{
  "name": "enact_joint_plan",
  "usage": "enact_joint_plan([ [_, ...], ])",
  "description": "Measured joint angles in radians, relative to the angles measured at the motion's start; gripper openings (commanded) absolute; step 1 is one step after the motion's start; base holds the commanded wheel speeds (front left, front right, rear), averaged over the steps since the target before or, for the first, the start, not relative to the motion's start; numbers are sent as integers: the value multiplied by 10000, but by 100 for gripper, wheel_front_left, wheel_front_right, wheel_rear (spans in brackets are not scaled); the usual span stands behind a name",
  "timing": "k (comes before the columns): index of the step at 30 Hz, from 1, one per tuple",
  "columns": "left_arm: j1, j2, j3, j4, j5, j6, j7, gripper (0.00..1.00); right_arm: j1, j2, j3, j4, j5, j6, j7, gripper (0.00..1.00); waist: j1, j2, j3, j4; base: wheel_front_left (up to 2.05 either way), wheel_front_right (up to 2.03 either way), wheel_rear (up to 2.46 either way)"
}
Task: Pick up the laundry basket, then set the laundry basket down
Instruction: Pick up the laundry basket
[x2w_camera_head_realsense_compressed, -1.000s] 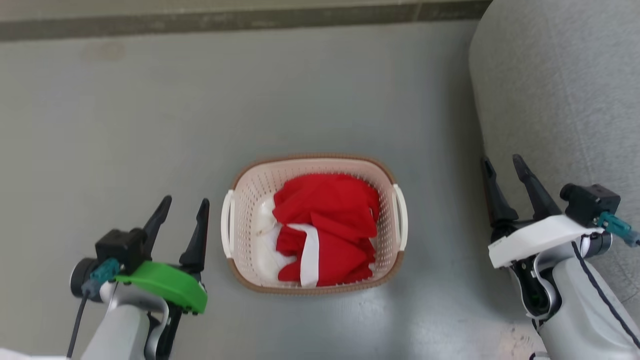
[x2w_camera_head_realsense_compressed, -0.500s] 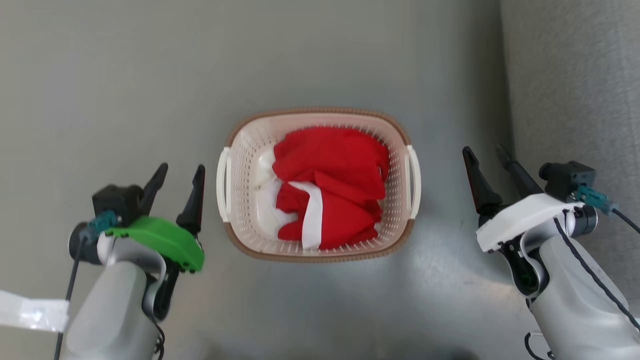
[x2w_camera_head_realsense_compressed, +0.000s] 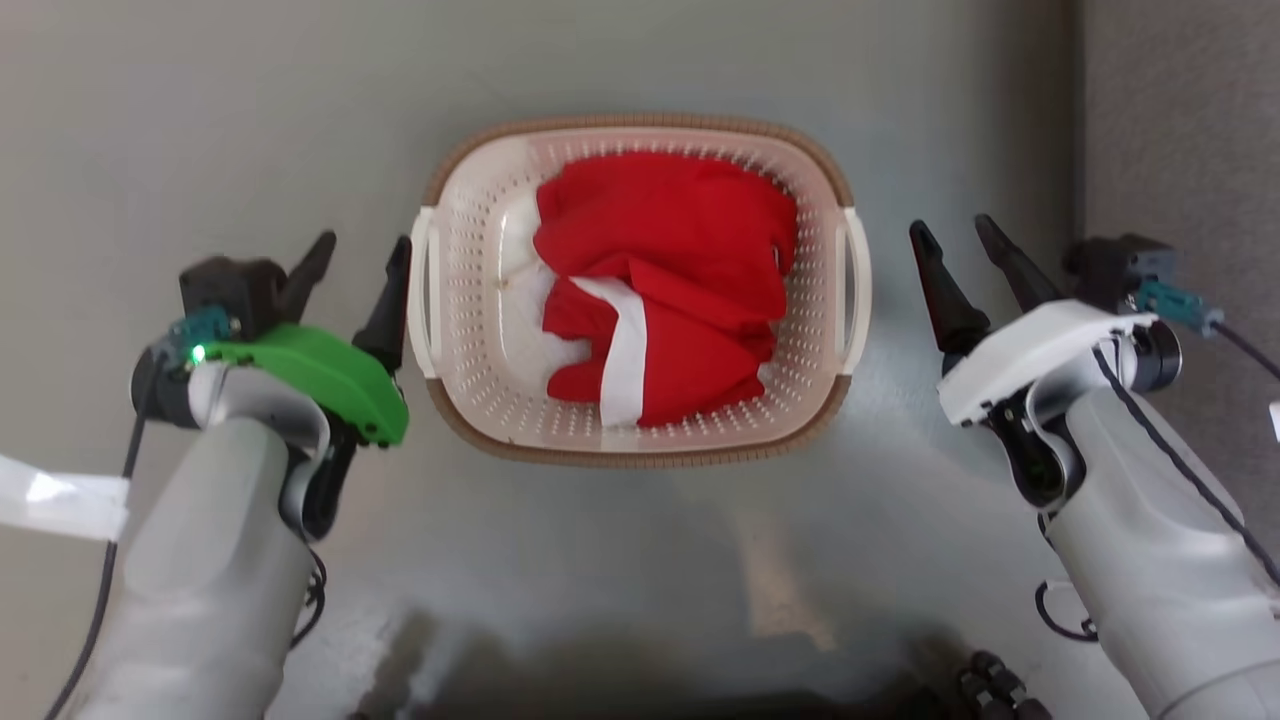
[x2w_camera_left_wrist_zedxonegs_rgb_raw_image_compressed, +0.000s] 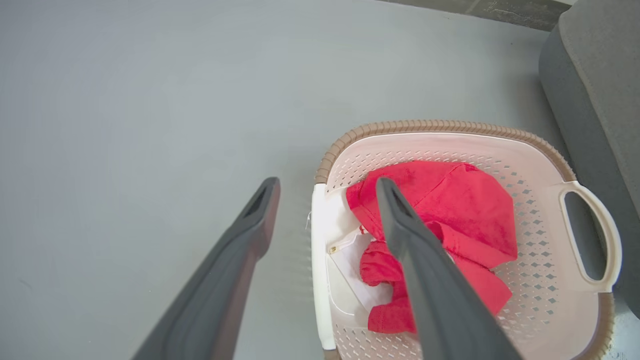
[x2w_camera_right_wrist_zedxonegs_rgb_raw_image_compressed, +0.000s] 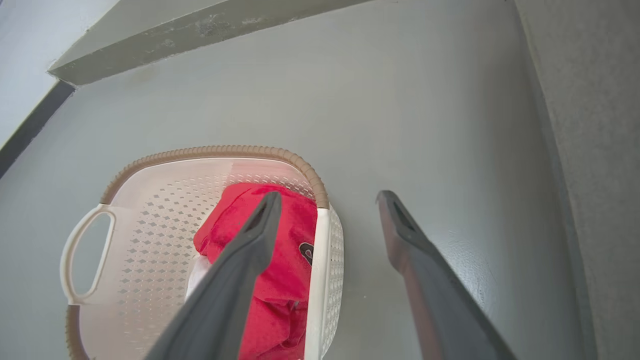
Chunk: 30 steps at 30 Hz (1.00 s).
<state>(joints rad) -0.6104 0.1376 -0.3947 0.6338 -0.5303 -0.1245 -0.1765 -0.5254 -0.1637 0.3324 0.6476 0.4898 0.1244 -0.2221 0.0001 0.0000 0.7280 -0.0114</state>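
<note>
left gripper (x2w_camera_head_realsense_compressed: 362, 246) wide, laundry basket (x2w_camera_head_realsense_compressed: 470, 300) handle just beside inner finger. right gripper (x2w_camera_head_realsense_compressed: 950, 226) wide, empty, near opposite handle, apart.

Red garment (x2w_camera_head_realsense_compressed: 665, 260) — grey sofa (x2w_camera_head_realsense_compressed: 1190, 110), floor (x2w_camera_head_realsense_compressed: 200, 110)

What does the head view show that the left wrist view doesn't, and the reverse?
Head view adds the right gripper, open to the right of the basket, and white tape at the left edge. Left wrist view adds the left handle lying between the open fingers of the left gripper, plus a dark strip beyond the floor. Both have the basket, red cloth, floor and grey sofa.
</note>
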Motion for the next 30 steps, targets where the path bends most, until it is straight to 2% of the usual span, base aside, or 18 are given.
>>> enact_joint_plan([
  [17,-1708,2,-934,1080,-516,0,188,100,-1695,274,865,1306,410,0,219,100,0,0,2046,-36,0,0,0],
  [30,-2307,-211,-1572,1870,-1243,0,276,100,-2630,380,1304,2096,746,65,203,100,0,0,2879,-43,0,0,0],
])
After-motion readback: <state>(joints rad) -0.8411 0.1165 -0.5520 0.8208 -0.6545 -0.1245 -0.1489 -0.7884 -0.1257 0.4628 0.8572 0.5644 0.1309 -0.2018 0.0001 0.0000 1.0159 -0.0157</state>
